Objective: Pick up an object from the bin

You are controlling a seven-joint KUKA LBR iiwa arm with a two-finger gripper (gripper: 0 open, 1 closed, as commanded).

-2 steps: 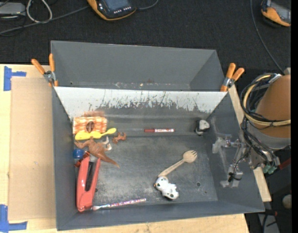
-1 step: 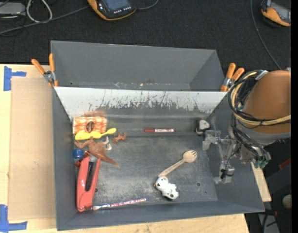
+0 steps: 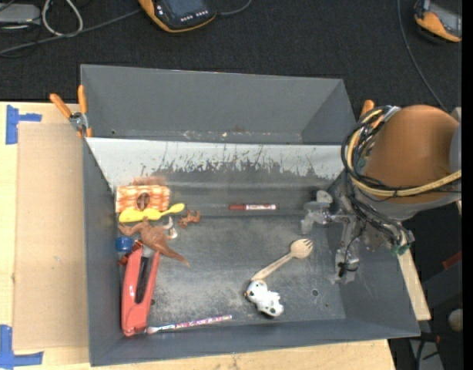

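My gripper [image 3: 330, 242] hangs at the right side of the bin, low over the floor, open with nothing between its fingers. A wooden spoon [image 3: 285, 259] lies just left of it, its bowl pointing at the gripper and its handle running down-left. A small white toy with black spots [image 3: 264, 299] rests at the handle's end, near the front wall. A thin red-and-dark pen [image 3: 252, 206] lies along the foot of the back wall.
A heap sits at the left wall: an orange patterned box [image 3: 142, 198], a yellow piece [image 3: 150, 214], a brown dinosaur figure [image 3: 162, 242], a blue bit [image 3: 125, 245] and a red tool [image 3: 135, 290]. A thin stick [image 3: 192, 324] lies along the front wall.
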